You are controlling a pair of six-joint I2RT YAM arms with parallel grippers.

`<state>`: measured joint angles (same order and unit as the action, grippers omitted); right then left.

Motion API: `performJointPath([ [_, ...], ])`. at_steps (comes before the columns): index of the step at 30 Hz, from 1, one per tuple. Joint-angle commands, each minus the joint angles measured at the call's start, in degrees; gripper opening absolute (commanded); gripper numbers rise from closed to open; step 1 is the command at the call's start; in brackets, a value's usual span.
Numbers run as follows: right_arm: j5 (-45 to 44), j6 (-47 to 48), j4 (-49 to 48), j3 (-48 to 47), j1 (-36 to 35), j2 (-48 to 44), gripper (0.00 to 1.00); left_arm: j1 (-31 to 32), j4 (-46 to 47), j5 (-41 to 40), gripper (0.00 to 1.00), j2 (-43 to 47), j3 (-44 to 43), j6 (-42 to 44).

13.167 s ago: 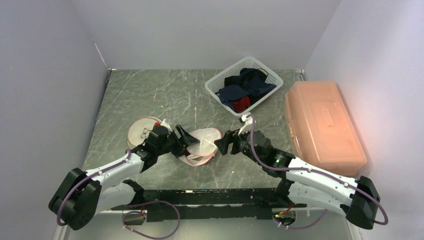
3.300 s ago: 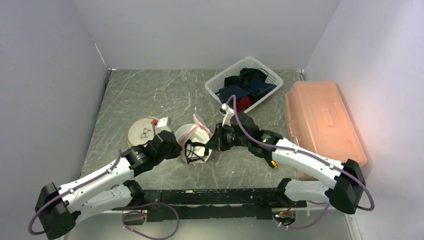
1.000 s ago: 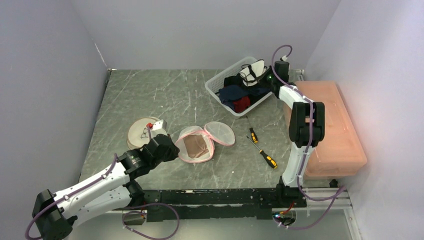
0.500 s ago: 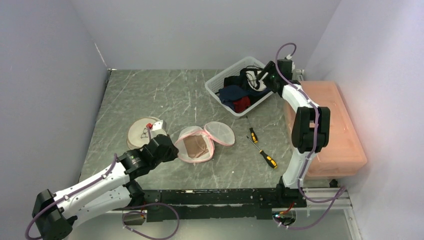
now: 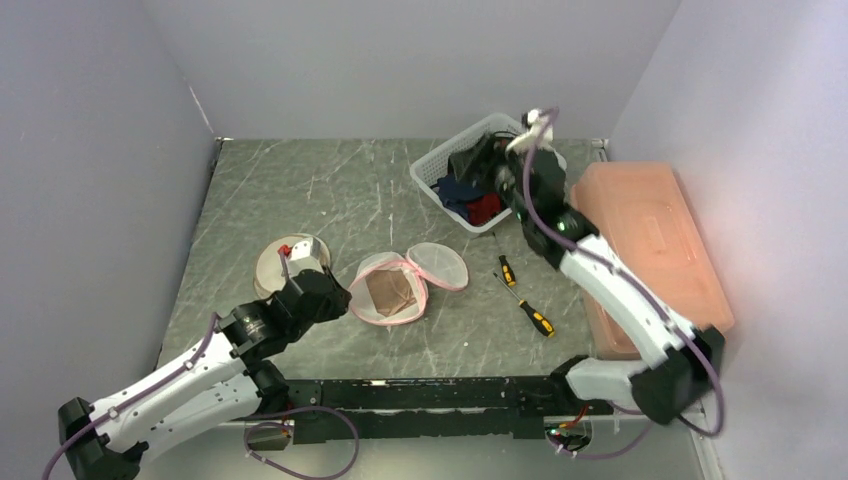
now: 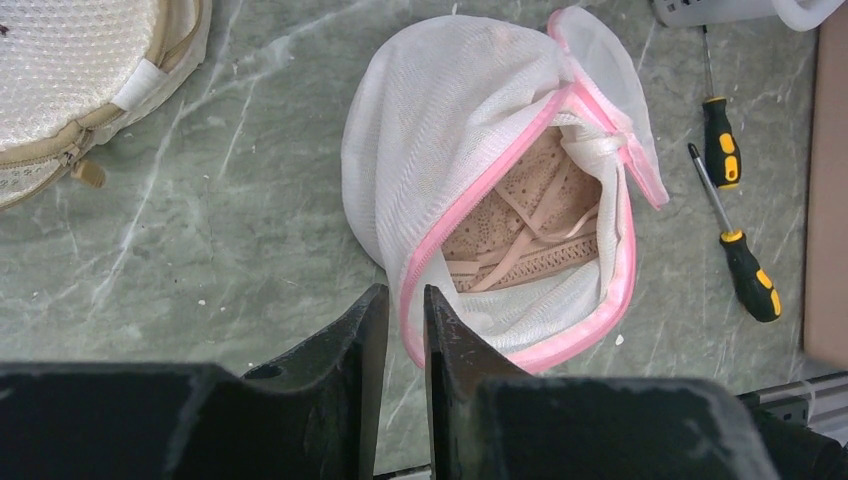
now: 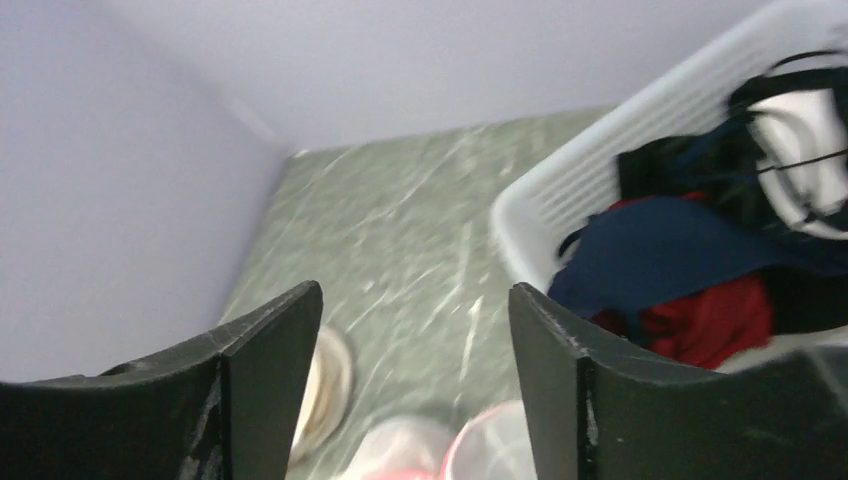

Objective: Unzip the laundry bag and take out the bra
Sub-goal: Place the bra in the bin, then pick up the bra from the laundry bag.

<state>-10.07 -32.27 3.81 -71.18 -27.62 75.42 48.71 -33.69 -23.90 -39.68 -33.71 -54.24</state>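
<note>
Right gripper (image 7: 415, 300) back from basket (image 7: 600, 130), jaws wide, bra (image 7: 800, 135) inside (left gripper (image 6: 407, 297) ajar beside laundry bag (image 6: 450, 130))

Left arm (image 5: 180, 375): stretched low from near-left base, forearm angled forward and right, wrist pitched down. Left hand (image 6: 405, 292): fingers almost together, thin slit between tips, seemingly nothing pinched. Right arm (image 5: 620, 290): reaches far forward from near-right base, forearm leaning left, wrist high. Right hand (image 7: 415, 295): fingers spread wide, nothing between them; blurred in overhead view, exact tilt unclear.
</note>
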Motion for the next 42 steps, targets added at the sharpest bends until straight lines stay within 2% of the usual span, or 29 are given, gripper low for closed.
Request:
performJointPath([
  [1,6.4,-0.1,-3.3,12.5,-4.8,-9.6,0.68,-0.2,-1.3,-0.1,0.26,-0.6,-2.2,1.0],
  [7,11.1,-1.4,1.5,20.8,-16.8,-12.3,0.59,-0.2,2.2,1.4,0.34,-1.6,-0.8,2.0],
  [11,12.0,-3.3,0.9,22.9,-23.1,-9.5,0.58,-0.2,5.5,2.3,0.37,-3.8,0.1,3.0],
  [15,10.3,-4.1,2.3,21.0,-27.6,-3.4,0.57,-0.2,8.2,1.8,0.39,-7.7,1.0,4.4],
  [19,6.9,-5.5,2.1,20.0,-30.3,1.0,0.54,-0.3,9.9,1.4,0.27,-11.9,1.6,3.5],
  [24,3.0,-7.1,-0.5,21.1,-30.6,4.7,0.52,-0.2,13.7,1.9,0.03,-15.3,2.2,2.5],
  [33,-8.4,-8.2,3.6,23.0,-30.8,6.2,0.51,-0.2,23.5,9.1,0.03,-20.0,4.0,1.3],
  [38,-9.8,-8.1,2.8,24.9,-31.4,2.0,0.48,-0.2,27.4,12.2,0.03,-22.5,2.7,1.6],
  [42,-6.8,-7.1,0.6,25.3,-32.3,0.0,0.47,-0.2,28.2,12.6,0.03,-23.7,1.5,2.0],
])
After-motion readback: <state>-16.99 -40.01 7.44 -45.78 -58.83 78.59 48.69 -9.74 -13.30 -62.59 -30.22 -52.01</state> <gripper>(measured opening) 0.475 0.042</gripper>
